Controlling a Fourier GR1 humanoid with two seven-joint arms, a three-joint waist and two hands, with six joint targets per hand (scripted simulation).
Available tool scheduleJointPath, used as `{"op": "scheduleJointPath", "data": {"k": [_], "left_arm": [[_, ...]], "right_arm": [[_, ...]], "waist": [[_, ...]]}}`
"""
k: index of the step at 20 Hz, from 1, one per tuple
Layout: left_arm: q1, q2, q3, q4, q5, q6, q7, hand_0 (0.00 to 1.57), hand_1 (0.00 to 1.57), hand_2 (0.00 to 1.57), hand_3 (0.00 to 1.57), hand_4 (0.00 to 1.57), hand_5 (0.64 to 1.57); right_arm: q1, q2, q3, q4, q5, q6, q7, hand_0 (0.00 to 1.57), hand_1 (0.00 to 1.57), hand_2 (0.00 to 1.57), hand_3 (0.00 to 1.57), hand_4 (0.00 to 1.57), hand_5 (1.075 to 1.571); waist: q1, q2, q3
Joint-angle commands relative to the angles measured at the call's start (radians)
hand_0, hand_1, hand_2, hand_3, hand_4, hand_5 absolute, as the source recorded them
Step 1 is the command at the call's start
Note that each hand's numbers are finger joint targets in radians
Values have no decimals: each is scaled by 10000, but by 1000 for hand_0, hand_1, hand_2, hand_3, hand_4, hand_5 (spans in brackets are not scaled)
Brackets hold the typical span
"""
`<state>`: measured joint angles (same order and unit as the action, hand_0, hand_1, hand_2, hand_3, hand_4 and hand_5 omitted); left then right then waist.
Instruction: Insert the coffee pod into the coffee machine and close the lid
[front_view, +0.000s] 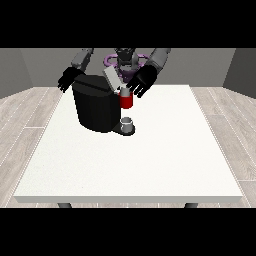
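While the hand at the view's right (140, 81) hangs over the top of the coffee machine (97, 103), its fingers spread and point down toward the camera, straight rather than curled, with nothing clasped in them. Just left of its leftmost fingertip, at about seven o'clock from the palm, a small pale object that may be the coffee pod (124, 91) sits on the machine's red head (126, 101); whether the fingers touch it cannot be told. At ten o'clock from that hand, the grey lid (112, 78) stands tilted up and open, slanting from upper left to lower right, its lower end near the pod.

Below the red head, at six o'clock from it, a small grey cup (127, 123) stands on the machine's dark base plate (123, 130). Its black, rounded body fills the space at nine o'clock from the cup and rests on the white table (150, 165), toward the far edge and left of the centre.

At ten o'clock from the machine's body, the hand at the view's left (67, 80) hangs just beside the upper back corner of the machine, fingers loosely extended downward and holding nothing; contact with the body cannot be made out
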<state>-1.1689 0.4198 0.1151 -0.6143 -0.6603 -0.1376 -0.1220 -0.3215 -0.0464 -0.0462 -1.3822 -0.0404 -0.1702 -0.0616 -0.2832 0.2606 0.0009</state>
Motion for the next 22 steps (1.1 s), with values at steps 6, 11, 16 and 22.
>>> {"op": "scheduleJointPath", "data": {"k": [6,11,16,22], "left_arm": [[106,118,-35,230,-122,-228,-342,1129,1129,1167,1028,443,1571],[-84,-136,-165,107,-385,44,288,1085,1085,1132,956,403,1571],[159,370,-66,-46,-302,-116,-842,1050,1050,1119,962,364,1571],[-45,347,-462,71,-751,-263,-806,567,567,810,640,235,1571]], "right_arm": [[-60,224,159,-213,164,-365,446,0,0,0,0,418,1571],[47,118,-23,96,-7,-96,-36,0,0,0,0,335,1571],[6,31,-303,39,-114,-207,-118,0,0,0,0,431,1571],[-391,-39,-99,-110,-36,-55,50,0,0,0,0,459,1571]], "waist": [[52,105,-10],[-2,-44,-6],[292,187,-8],[81,444,-8]]}}
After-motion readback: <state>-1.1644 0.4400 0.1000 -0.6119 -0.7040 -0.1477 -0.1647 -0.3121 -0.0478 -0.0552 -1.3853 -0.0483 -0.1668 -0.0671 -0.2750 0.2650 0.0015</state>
